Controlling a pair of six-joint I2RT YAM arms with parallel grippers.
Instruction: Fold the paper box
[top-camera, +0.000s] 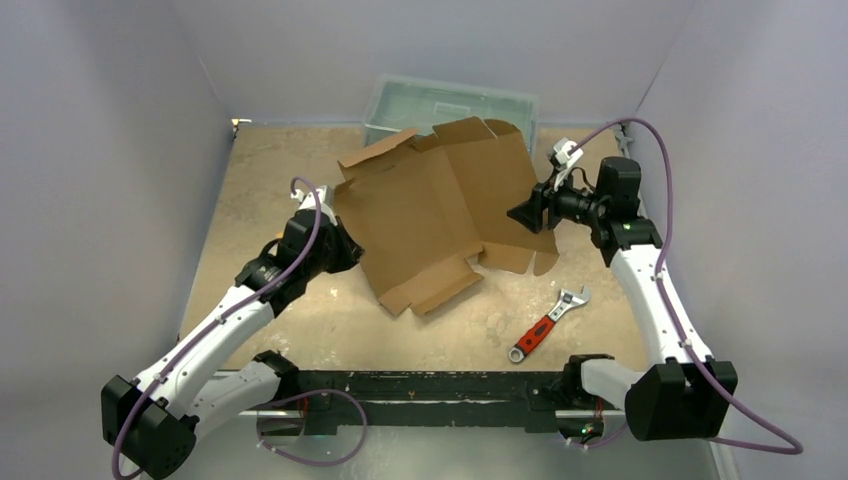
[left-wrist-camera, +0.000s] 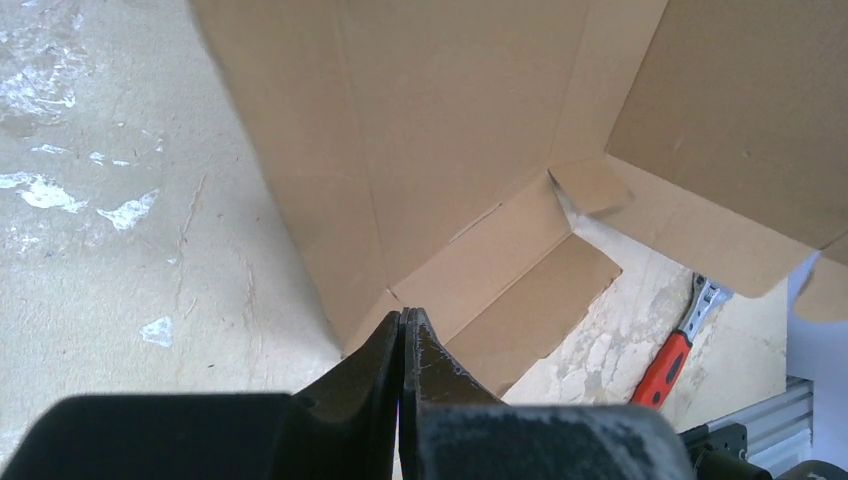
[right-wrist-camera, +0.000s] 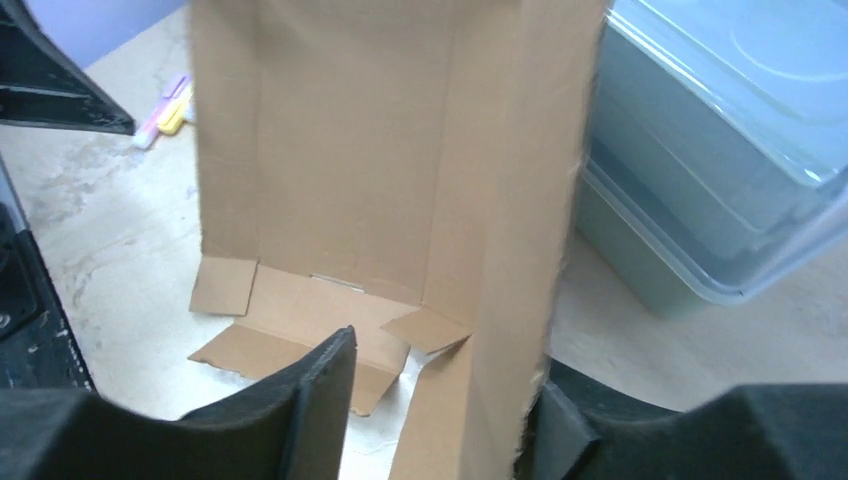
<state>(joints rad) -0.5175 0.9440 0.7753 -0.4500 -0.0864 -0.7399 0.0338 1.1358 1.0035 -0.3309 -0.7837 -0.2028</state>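
The paper box (top-camera: 430, 210) is a brown cardboard sheet with flaps, lying partly raised in the middle of the table. My left gripper (top-camera: 345, 248) is at its left edge. In the left wrist view the gripper (left-wrist-camera: 403, 315) is shut, with nothing held at the fingertips. My right gripper (top-camera: 525, 213) is at the sheet's right side. In the right wrist view it (right-wrist-camera: 445, 360) is open, with an upright panel of the box (right-wrist-camera: 330, 150) between the jaws. That panel's edge rests against the right finger (right-wrist-camera: 560, 430).
A red-handled adjustable wrench (top-camera: 547, 324) lies at the near right, also in the left wrist view (left-wrist-camera: 675, 350). A grey-green plastic bin (top-camera: 450, 105) stands at the back, just behind the sheet and close to my right gripper (right-wrist-camera: 720, 170). White walls enclose the table.
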